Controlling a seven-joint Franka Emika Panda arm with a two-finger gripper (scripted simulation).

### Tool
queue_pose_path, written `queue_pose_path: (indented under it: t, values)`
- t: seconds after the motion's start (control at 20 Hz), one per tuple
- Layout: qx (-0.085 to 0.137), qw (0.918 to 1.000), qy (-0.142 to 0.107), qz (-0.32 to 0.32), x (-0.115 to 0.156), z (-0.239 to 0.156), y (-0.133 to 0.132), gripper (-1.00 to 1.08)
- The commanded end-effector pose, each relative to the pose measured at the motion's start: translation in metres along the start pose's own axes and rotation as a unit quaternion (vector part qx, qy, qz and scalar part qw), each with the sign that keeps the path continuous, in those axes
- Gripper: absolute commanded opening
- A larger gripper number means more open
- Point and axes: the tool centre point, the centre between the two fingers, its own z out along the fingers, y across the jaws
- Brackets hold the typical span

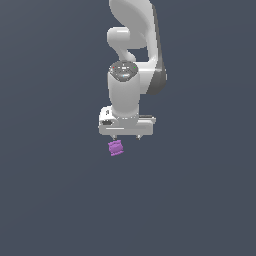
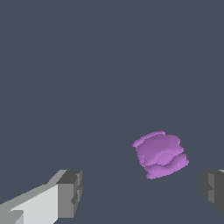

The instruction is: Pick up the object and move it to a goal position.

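The object [image 1: 116, 148] is a small purple ridged lump lying on the dark grey floor, just below the white arm's hand in the exterior view. My gripper [image 1: 127, 136] hangs over it, offset toward the exterior view's right, and only the short finger stubs show under the hand. In the wrist view the object [image 2: 160, 154] lies between the two grey fingertips [image 2: 70, 193] but nearer one of them, with floor visible all around it. The gripper [image 2: 142, 192] is open and holds nothing.
The white arm [image 1: 132, 45] rises behind the hand to the top of the exterior view. Flat dark grey floor [image 1: 60, 190] surrounds everything.
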Motion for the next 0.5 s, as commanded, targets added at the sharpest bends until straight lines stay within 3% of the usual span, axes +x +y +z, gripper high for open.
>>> queue_pose_path:
  t: [0.0, 0.45]
  values:
    - [0.0, 1.0, 0.0, 0.0, 0.0, 0.0, 0.0, 1.0]
    - [-0.006, 0.9997, -0.005, 0.022, -0.004, -0.006, 0.029, 1.0]
